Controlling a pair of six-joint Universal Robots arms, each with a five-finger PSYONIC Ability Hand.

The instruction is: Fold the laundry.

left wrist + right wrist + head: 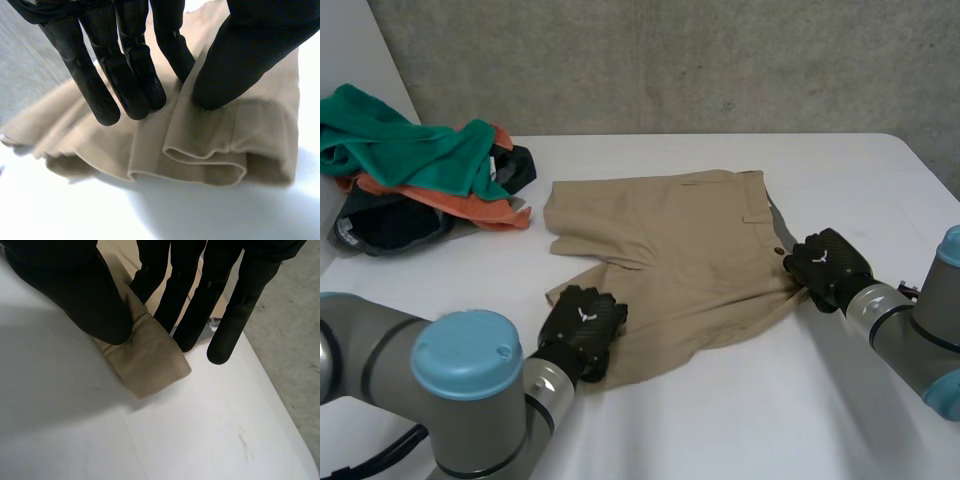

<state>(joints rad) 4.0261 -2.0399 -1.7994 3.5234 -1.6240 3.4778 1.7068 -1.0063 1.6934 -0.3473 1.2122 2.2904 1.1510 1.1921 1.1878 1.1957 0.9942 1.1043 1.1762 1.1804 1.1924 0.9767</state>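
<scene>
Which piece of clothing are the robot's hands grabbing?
The tan shorts, spread out alone; the left hand and right hand pinch them. The pile of green, orange and dark clothes lies untouched.

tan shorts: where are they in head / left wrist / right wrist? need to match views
Head view: shorts mid-table, left robot hand at a leg hem, right robot hand at the waistband.
Left wrist view: shorts hem bunched at that hand's fingertips.
Right wrist view: shorts corner pinched by that hand's thumb.
Shared landmark: white table.
</scene>
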